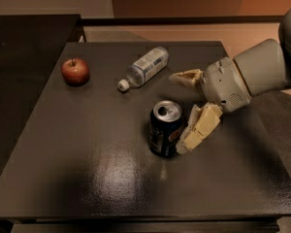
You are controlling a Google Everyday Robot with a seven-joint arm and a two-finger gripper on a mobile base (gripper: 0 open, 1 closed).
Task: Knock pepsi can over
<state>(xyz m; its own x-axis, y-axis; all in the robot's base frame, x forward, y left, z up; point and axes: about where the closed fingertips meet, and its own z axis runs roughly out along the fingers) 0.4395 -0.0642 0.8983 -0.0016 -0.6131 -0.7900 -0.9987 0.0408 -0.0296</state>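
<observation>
The pepsi can (165,128) stands upright near the middle of the dark table (87,169), silver top up, logo facing right. My gripper (180,113) comes in from the right, open, its two pale fingers spread wide. The near finger (199,128) is right against the can's right side. The far finger (186,77) points left behind the can, apart from it.
A clear plastic bottle (144,67) with a white cap lies on its side behind the can. A red apple (75,71) sits at the far left. A second dark surface (24,57) adjoins the table on the left. My arm (262,74) covers the right side.
</observation>
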